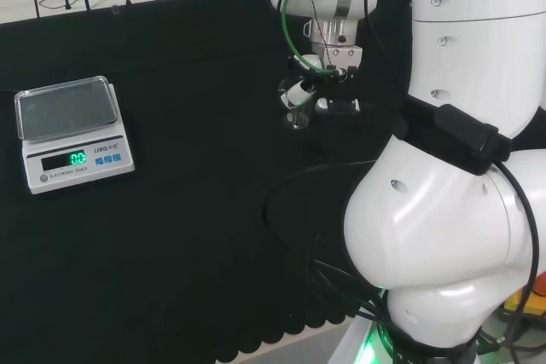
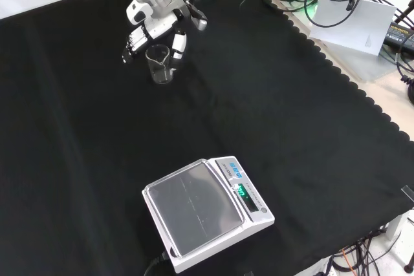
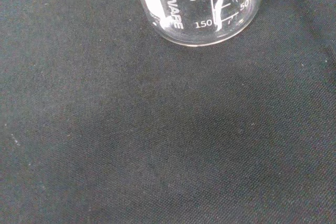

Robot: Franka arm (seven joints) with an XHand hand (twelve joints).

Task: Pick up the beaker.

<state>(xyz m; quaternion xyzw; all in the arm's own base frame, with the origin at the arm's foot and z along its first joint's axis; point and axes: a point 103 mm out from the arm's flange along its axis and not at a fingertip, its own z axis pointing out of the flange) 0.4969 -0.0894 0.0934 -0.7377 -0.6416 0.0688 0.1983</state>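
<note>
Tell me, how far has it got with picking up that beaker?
Done: the hand has reached the beaker, fingers on either side of it. In hand: closing in for a grasp; whether the fingers touch the glass, I can't tell. Left: gripping and lifting; the beaker seems to stand on the cloth.

Black-cloth bench (image 2: 310,134): clear beaker (image 2: 160,63) upright, scale (image 2: 206,211) well apart.

Clear beaker (image 2: 160,64), white markings; black cloth (image 2: 291,114)
</note>
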